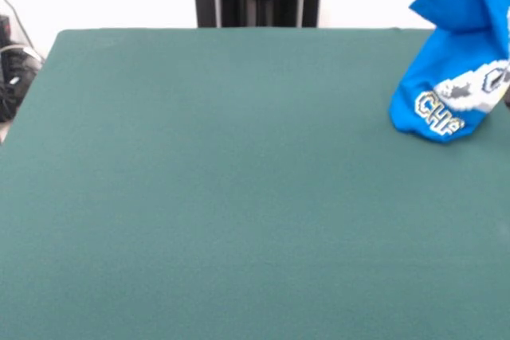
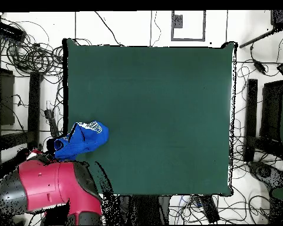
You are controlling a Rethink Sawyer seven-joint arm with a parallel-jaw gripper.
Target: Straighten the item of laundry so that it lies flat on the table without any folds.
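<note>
At the table's (image 1: 239, 197) right edge in the front view, we see the blue T-shirt (image 1: 458, 77) bunched and hanging upward, its lower folds touching the green cloth, white letters showing. From overhead, we find the shirt (image 2: 80, 141) at the left edge, beside the red arm (image 2: 49, 188). The gripper is clamped on the shirt.

White block letters on the bunched blue T-shirt (image 1: 458, 77) read "CH" in the front view, with a partly hidden third letter; the rest is lost in folds; the overhead view's print cannot be read.
</note>
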